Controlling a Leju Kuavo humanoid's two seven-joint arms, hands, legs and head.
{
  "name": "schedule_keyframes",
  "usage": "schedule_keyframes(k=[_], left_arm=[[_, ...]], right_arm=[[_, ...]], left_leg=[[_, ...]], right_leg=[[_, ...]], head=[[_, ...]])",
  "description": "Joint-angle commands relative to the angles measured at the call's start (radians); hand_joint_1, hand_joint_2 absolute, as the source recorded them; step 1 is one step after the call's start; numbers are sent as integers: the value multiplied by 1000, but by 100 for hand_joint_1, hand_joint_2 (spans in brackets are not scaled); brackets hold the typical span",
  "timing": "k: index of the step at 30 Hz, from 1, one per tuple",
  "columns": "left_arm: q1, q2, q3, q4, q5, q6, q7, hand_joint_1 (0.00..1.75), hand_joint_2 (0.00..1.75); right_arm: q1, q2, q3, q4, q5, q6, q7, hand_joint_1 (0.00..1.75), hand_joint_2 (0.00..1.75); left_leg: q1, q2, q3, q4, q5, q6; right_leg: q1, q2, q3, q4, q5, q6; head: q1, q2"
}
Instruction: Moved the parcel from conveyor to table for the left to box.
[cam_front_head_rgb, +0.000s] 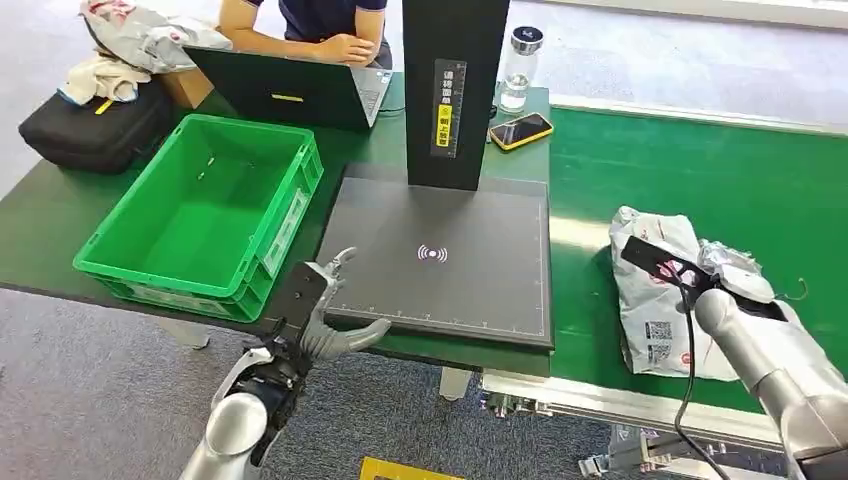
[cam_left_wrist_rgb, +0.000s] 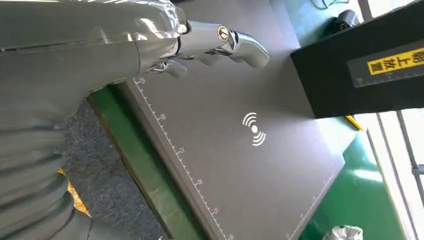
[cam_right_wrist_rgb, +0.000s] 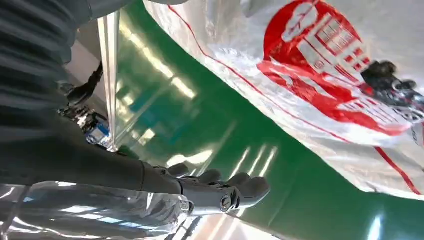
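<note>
Pickup step: right hand (cam_front_head_rgb: 738, 285) is open over the parcel (cam_front_head_rgb: 655, 300), fingers clear of it; next, lift it to the counter (cam_front_head_rgb: 380, 140). Left hand (cam_front_head_rgb: 325, 315) spread, empty.

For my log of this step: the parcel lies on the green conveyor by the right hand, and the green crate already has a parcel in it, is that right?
Not quite. In the head view the green crate is empty. The rest holds: the parcel lies on the green conveyor by the right hand.

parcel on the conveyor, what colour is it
White-silver plastic with red printing; the parcel shows it best in the right wrist view.
</note>
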Motion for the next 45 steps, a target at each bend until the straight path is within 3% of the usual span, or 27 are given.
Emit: schedule_keyframes(k=[1, 8, 33, 40, 41, 45], left_arm=[[-22, 14, -4, 13, -4, -1, 14, 0, 175], [-15, 18, -6, 0, -6, -1, 18, 0, 175], [-24, 9, -4, -5, -8, -3, 28, 0, 175], [-7, 19, -3, -23, -18, -10, 36, 0, 175], [-6, 20, -3, -23, -19, -11, 34, 0, 175], [-22, 16, -6, -30, -24, -18, 27, 0, 175]], right_arm=[[7, 62, -54, 81, -20, 49, -23, 0, 175], [94, 47, -83, 36, -59, 68, -92, 0, 175], [85, 70, -66, 36, -60, 107, -105, 0, 175], [152, 61, -66, -22, -93, 109, -121, 0, 175], [152, 58, -66, -25, -96, 117, -124, 173, 175], [104, 24, -50, -39, -118, 216, -131, 175, 175]], left_leg=[[1, 3, 4, -2, 0, -1], [1, 1, 5, -3, 0, -2], [1, 4, 4, -2, -1, -2], [1, 1, 2, -1, 0, -1], [1, 2, 4, -2, -1, -1], [0, 3, 2, 0, -1, -1]], right_leg=[[1, 3, 3, -2, 1, -2], [1, 1, 5, -3, 0, -3], [1, 4, 3, -1, 0, -3], [1, 1, 2, -2, 0, -2], [1, 2, 3, -2, 0, -2], [0, 3, 1, 0, 0, -2]], head=[[0, 0], [0, 0], [0, 0], [0, 0], [0, 0], [0, 0]])
